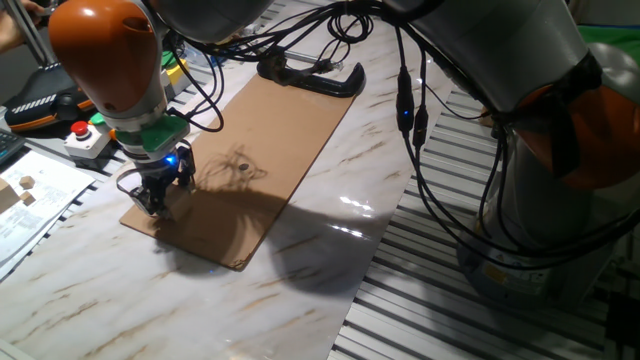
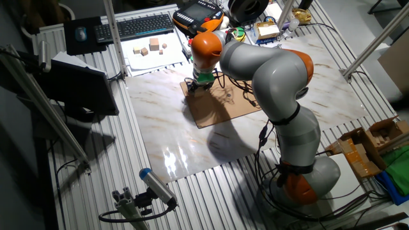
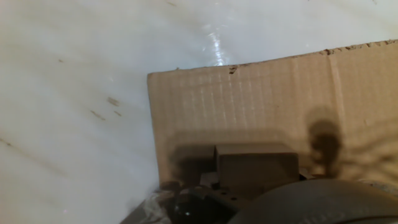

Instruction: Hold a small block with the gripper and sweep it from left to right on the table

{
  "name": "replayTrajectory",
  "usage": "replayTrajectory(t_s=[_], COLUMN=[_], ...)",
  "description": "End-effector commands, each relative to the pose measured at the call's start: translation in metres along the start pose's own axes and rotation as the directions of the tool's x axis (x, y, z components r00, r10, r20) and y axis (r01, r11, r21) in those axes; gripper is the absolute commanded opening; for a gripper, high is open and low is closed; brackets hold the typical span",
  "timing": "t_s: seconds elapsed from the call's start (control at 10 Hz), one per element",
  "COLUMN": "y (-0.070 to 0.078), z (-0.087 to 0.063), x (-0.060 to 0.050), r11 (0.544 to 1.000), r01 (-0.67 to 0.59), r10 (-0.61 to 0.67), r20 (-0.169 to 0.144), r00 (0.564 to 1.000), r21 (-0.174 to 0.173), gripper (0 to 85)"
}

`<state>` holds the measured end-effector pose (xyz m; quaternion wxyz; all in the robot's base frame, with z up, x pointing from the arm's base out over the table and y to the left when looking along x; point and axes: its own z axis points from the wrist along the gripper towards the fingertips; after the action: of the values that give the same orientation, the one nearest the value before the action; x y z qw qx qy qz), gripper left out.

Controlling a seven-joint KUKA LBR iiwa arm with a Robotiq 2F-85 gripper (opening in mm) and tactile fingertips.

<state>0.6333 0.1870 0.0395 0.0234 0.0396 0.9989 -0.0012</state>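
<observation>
My gripper (image 1: 155,203) (image 2: 193,87) points straight down over the near-left corner of the brown cardboard sheet (image 1: 270,140), its blue light on. The fingers look fairly wide apart. In the hand view the small block (image 3: 255,167), a tan cube in shadow, sits right under the hand on the cardboard (image 3: 261,106), apparently held between the fingers. My own hand partly hides the block in both fixed views. The marble table (image 1: 120,300) (image 3: 74,93) spreads out to the left of the sheet's corner.
A black C-clamp (image 1: 315,75) lies at the cardboard's far end. A red button box (image 1: 85,135) and a paper with tiny cubes (image 1: 25,190) sit left of the table. Ribbed metal slats (image 1: 450,290) run along the right edge. Cables hang from the arm.
</observation>
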Motion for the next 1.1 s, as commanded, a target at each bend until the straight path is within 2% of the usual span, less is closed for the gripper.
replayTrajectory(t_s=[0.0,0.3,0.8,0.9,1.0], y=[0.0000,0.0002,0.0013,0.0014,0.0012], z=[0.0000,0.0003,0.0001,-0.0001,-0.0007], x=[0.0003,0.0005,0.0002,-0.0002,-0.0005], r11=[1.000,1.000,1.000,1.000,1.000], r01=[0.000,0.000,-0.023,-0.021,-0.023], r10=[0.000,0.000,0.023,0.021,0.023], r20=[0.001,0.003,0.023,0.024,0.027], r00=[1.000,1.000,0.999,0.999,0.999], r21=[0.002,0.001,-0.001,-0.001,-0.001], gripper=[14.7,14.0,41.7,49.7,61.3])
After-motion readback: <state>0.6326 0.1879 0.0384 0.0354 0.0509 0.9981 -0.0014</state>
